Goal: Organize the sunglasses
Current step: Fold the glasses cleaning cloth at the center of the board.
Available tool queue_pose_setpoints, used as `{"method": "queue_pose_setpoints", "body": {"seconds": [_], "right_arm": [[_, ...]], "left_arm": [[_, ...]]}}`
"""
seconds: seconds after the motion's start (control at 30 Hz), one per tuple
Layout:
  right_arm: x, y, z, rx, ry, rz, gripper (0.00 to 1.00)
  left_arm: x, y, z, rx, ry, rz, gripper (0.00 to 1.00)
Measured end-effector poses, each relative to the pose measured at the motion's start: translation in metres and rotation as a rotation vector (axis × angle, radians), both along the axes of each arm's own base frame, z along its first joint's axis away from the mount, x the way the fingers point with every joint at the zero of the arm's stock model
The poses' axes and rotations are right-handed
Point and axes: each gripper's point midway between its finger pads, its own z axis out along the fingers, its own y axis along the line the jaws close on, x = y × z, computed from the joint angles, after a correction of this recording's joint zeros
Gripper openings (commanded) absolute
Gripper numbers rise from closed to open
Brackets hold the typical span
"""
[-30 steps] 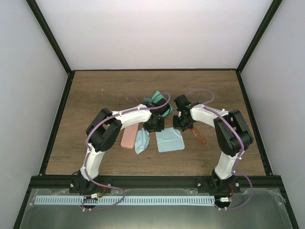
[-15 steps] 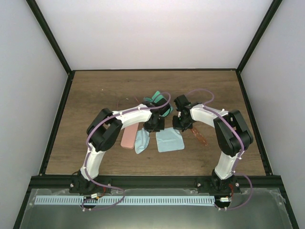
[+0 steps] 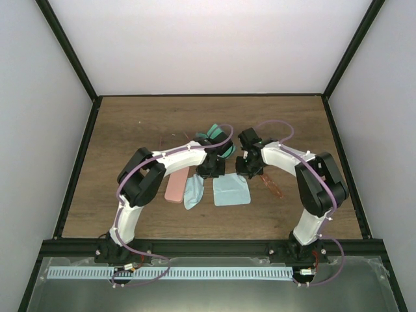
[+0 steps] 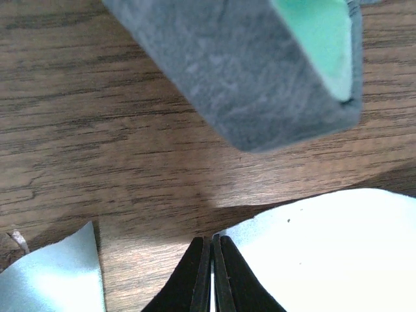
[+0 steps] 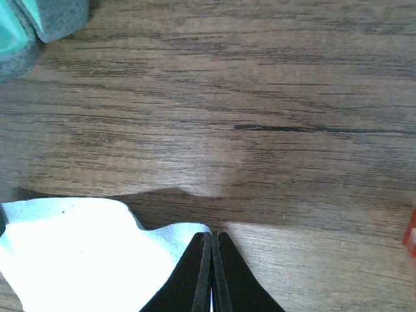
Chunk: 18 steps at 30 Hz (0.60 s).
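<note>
**Top external: both hands on the cloth, sunglasses waiting**

From the left, a faint pinkish pair (image 3: 170,137) lies on the desk (image 3: 130,123) beyond my left arm. My left hand (image 4: 212,242) is pressed together on the far-left corner of the flat cloth (image 3: 232,191) and has edged slightly away from me this last second. My right hand (image 5: 212,237) pinches the far-right corner, its elbow swung outward. The orange-red sunglasses (image 3: 272,185) sit just right of the cloth, unmoved. I judge we're straightening the cloth first.
</note>
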Motion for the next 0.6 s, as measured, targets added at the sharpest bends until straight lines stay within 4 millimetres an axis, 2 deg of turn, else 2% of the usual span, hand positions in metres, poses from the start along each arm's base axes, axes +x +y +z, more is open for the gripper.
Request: {"method": "queue_pose_setpoints", "body": {"seconds": [0.3,0.6], "right_arm": [[0.001,0.001,0.011,0.015,-0.026,-0.003,0.01],[-0.008,-0.004,0.014,0.016,-0.027,-0.004,0.01]], "left_arm": [[0.001,-0.002,0.007,-0.011,-0.015,-0.001,0.04],[0.002,-0.005,0.023,-0.037,-0.042,-0.005,0.04]]}}
